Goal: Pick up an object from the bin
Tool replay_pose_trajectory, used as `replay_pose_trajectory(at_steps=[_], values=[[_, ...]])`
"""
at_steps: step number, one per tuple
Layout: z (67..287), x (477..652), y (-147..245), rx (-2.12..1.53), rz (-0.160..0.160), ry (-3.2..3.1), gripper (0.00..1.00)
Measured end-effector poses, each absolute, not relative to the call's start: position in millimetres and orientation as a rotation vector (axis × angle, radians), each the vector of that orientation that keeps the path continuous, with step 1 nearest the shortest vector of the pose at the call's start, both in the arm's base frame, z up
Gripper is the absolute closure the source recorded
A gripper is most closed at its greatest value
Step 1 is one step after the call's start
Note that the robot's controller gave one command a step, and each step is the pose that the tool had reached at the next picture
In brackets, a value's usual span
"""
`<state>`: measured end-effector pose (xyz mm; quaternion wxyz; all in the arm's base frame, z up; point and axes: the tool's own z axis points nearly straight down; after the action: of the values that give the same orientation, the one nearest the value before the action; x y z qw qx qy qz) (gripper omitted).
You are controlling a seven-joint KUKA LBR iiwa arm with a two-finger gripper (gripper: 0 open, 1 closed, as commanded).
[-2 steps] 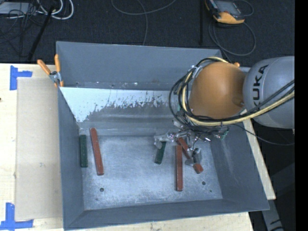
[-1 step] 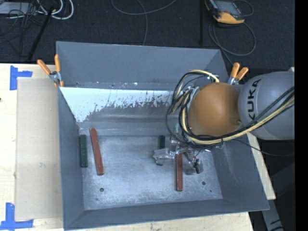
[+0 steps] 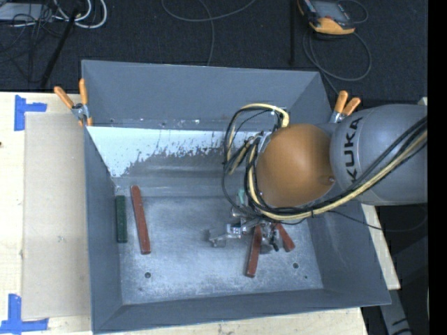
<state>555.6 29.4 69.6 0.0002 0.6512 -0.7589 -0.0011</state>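
My gripper is low over the bin floor, right of the middle, its upper part hidden under the arm's orange dome. Just to its right a reddish-brown flat stick lies nearly upright in the picture, its top end tucked under the gripper body. A shorter reddish-brown piece lies slanted a little further right, partly covered by cables. Whether either one touches the gripper is hidden.
Near the bin's left wall lie a dark green bar and a longer reddish-brown stick, side by side and far from the gripper. The arm and its cables cover the bin's right back part.
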Motion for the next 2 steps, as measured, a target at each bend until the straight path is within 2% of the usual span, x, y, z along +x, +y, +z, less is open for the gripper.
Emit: replay_pose_trajectory(at_steps=[1,2], values=[[70.8,555.9,29.3,2.04,-0.005,-2.389,1.0],[69.5,555.4,28.7,2.039,-0.005,-2.39,0.0]])
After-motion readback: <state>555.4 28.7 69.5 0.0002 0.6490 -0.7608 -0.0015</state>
